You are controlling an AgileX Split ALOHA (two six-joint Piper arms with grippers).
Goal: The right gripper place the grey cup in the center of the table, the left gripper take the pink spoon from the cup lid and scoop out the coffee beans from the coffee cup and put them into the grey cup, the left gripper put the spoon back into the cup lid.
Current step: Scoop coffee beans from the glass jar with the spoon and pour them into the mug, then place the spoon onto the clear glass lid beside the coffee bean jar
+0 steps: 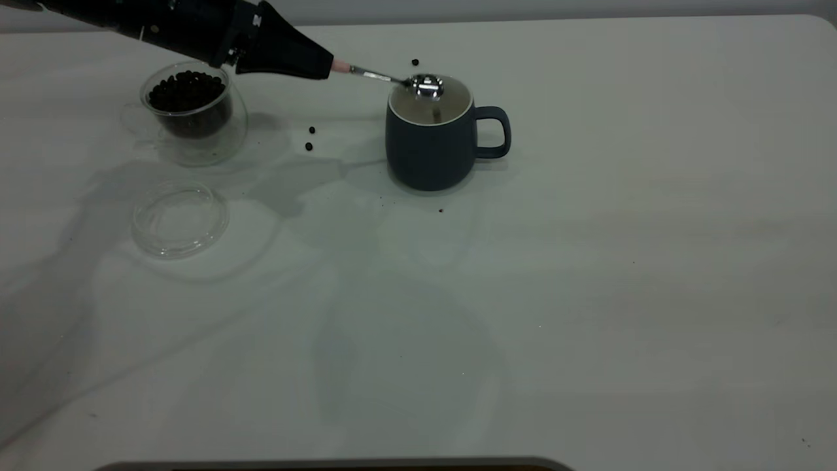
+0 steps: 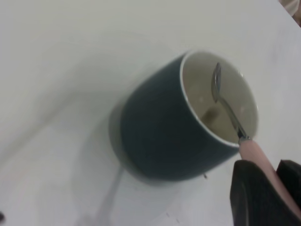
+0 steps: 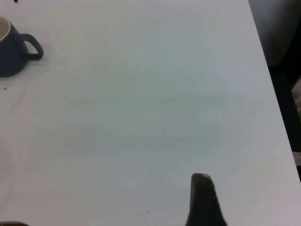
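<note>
Standing near the middle of the table [image 1: 588, 294], a little toward its far side, the grey cup [image 1: 428, 147] is seen upright with its loop handle turned to the right. The metal bowl of the pink spoon [image 1: 392, 77] is held over the cup's open mouth, just above the white inside; from the left wrist view the bowl looks turned on its side and no beans can be made out on it. The spoon's pink handle is clamped between the fingers of the left gripper [image 1: 324, 65], which reaches in from the far left, tilted down toward the cup. Something small and brownish lies at the bottom of the cup, though it cannot be told for certain what it is. To the left of the cup, two loose coffee beans [image 1: 310, 138] are scattered on the table, with another behind the cup. At the far left the coffee cup [image 1: 193, 114] is heaped with beans, and the cup lid [image 1: 180, 219] lies flat nearer, apart from it. Of the right gripper [image 3: 202, 202] only a dark fingertip is shown, well to the right of the grey cup; it is open
</note>
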